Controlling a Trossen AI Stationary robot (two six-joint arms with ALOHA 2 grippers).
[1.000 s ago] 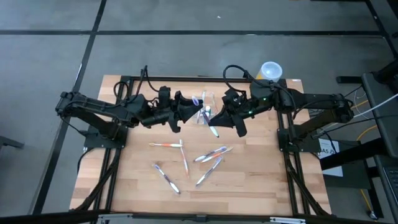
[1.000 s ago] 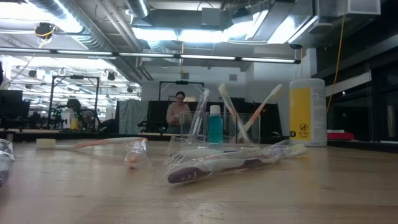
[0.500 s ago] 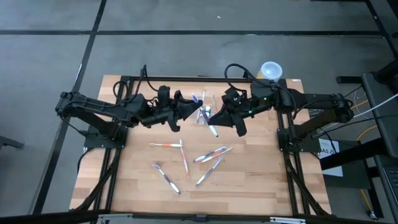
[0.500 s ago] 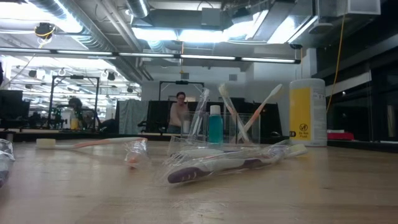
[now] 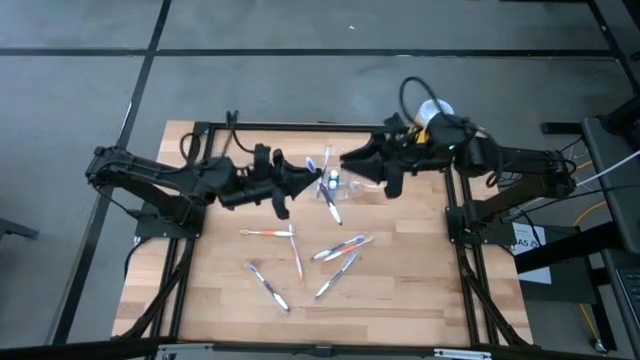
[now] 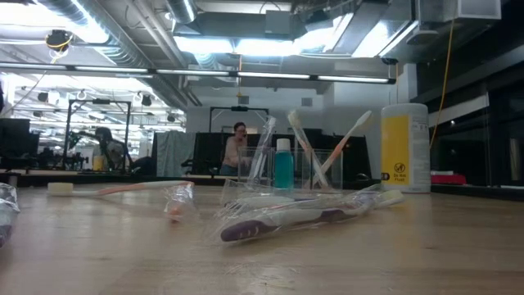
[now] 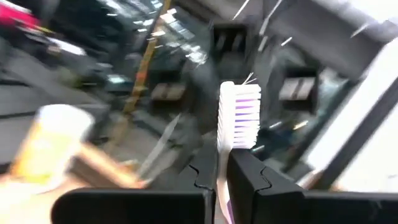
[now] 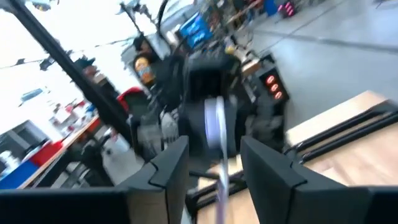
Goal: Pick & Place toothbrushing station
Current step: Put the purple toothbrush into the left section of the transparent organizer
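Note:
The toothbrushing station (image 5: 337, 168), a clear holder with toothbrushes and a teal bottle in it (image 6: 282, 168), stands on the table at its far middle. My left gripper (image 5: 312, 184) is just left of it, shut on a toothbrush (image 7: 238, 115) with white and purple bristles. My right gripper (image 5: 348, 160) stands open just right of the station, pointing at it. In the right wrist view the toothbrush (image 8: 216, 127) shows beyond its spread fingers (image 8: 166, 167), apart from them. Neither gripper shows in the low view. My left gripper pinches the toothbrush between its two fingers (image 7: 249, 177), on the neck just below the head (image 7: 222, 163). The fingers come level from the table's left. The bristled head sticks out past the fingertips. The long handle (image 5: 331, 205) slants toward the table's near edge.
A yellow canister with a white lid (image 6: 405, 147) stands at the far right (image 5: 435, 112). Several wrapped toothbrushes (image 5: 340, 247) lie scattered over the table's middle and near half; one (image 6: 286, 220) lies in front of the station. A person moves in the room behind.
My right gripper has let go of the toothbrush and drawn back toward the table's far right. My left gripper has closed on the toothbrush, its handle swung a little toward the left. The station has kept its place.

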